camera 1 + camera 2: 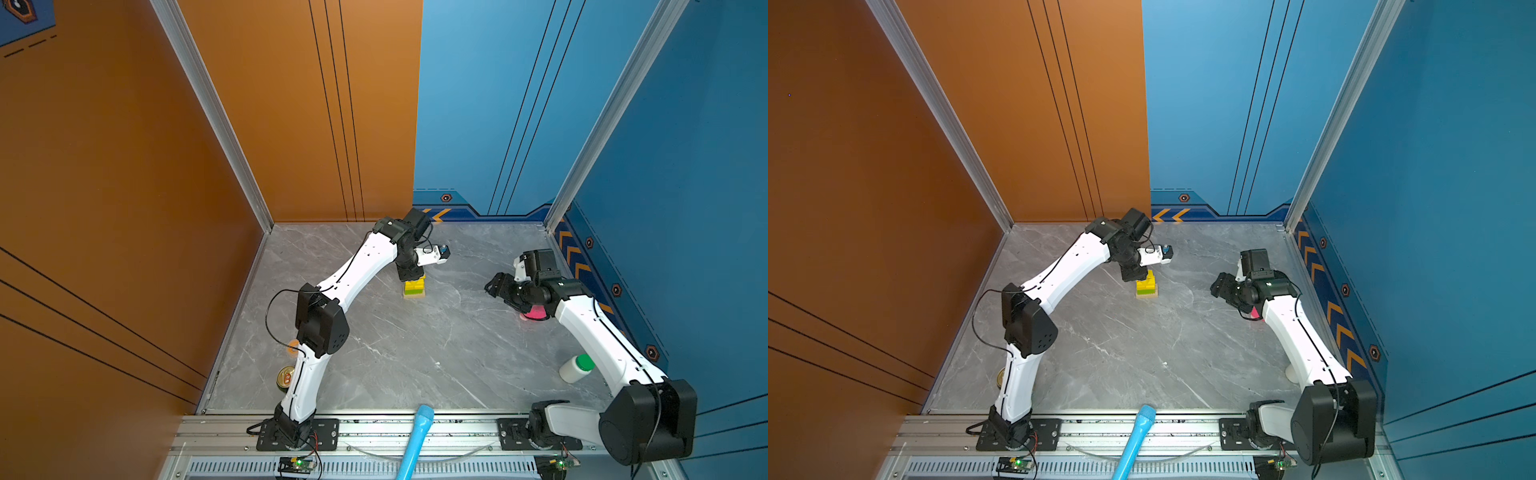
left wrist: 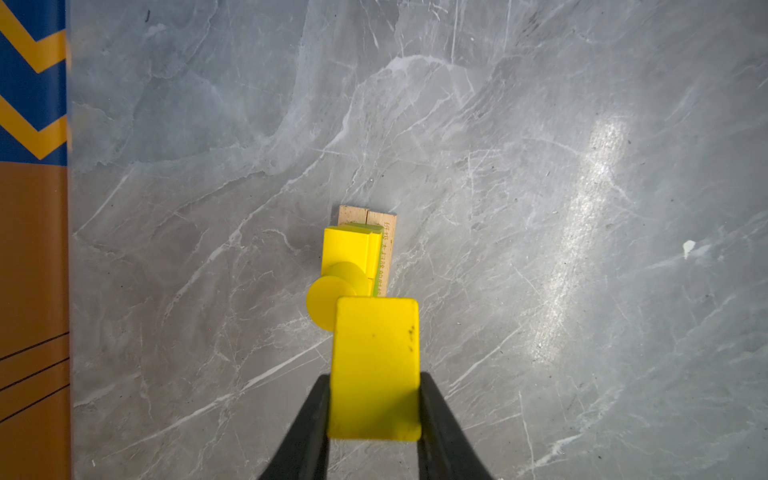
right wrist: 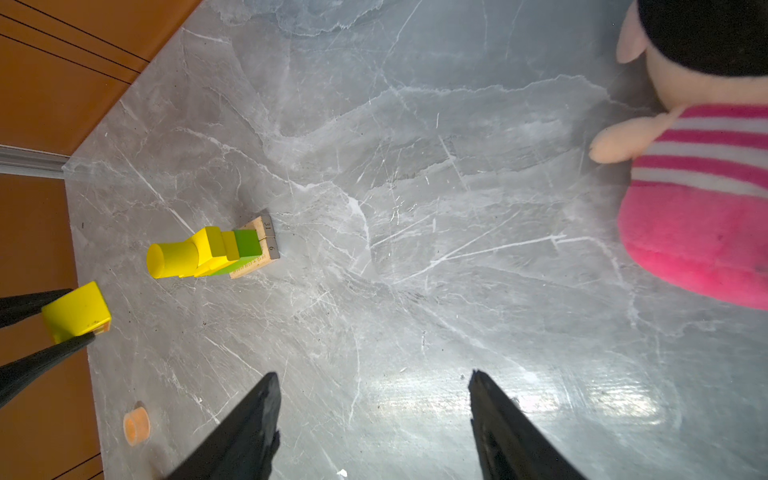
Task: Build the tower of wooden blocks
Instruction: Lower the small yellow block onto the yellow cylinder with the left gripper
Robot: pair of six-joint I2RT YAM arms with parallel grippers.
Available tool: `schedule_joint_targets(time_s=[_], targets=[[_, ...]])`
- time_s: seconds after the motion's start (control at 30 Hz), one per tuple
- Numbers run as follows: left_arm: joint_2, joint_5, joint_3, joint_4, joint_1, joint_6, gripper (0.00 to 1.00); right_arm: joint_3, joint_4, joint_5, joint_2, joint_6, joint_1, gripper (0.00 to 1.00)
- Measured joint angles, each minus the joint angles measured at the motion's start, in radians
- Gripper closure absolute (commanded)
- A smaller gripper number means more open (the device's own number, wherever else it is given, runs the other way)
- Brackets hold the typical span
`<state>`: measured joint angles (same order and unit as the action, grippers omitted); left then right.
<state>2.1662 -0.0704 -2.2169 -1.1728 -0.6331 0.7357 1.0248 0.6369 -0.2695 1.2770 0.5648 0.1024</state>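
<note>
Left fingers (image 2: 307,424) are clamping block (image 2: 376,365) | right fingers (image 3: 249,424) idling apart | you should be centring over cylinder (image 2: 332,299), lowering gently

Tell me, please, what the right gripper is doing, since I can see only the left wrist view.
Observer: The right gripper is open and empty, over the table, to the right of the tower in both top views.
Operator: Is anything lying near it?
Observer: A pink striped plush toy lies on the table close beside it.
Operator: Has my yellow block reached the cylinder?
Observer: No; the right wrist view shows a gap between the yellow block in the left gripper and the yellow cylinder.
</note>
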Motion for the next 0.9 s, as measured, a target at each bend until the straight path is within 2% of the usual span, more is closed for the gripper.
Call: schedule_joint_targets(time_s=[0.9], targets=[[0.099, 0.069, -0.084, -0.002, 0.008, 0.05, 0.67, 0.0, -0.001, -0.019, 0.023, -0.008, -0.004, 0.27]])
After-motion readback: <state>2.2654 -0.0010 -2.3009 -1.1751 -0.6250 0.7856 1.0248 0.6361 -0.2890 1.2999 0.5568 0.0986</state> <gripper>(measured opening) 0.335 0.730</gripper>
